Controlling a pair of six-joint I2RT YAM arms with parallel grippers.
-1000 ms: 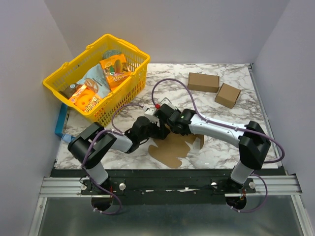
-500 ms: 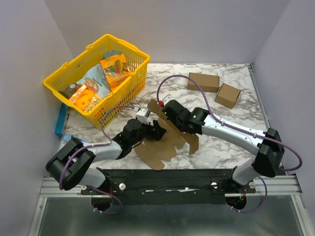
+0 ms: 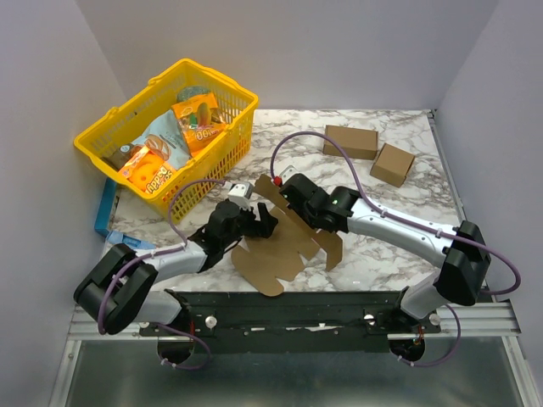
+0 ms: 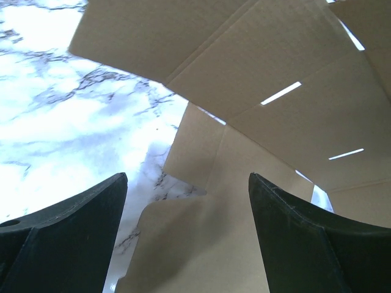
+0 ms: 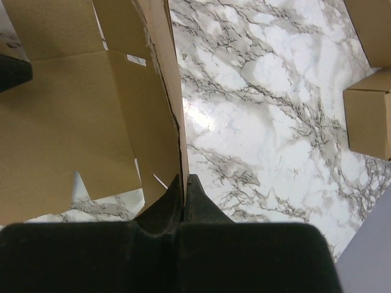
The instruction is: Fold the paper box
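While right gripper [image 5: 184, 183] pinches one raised panel of paper box [image 3: 280, 254], left gripper [image 4: 186, 189] gapes empty. Recommended: left braces base beside crease.

right pincer [image 5: 183, 183]: clamped on paper box [image 5: 73, 116] panel edge | two cuboids [image 5: 369, 122] right

Marble table [image 3: 424, 191], yellow basket [image 3: 216, 157], long cuboid [image 3: 350, 142], squarish cuboid [image 3: 393, 164]
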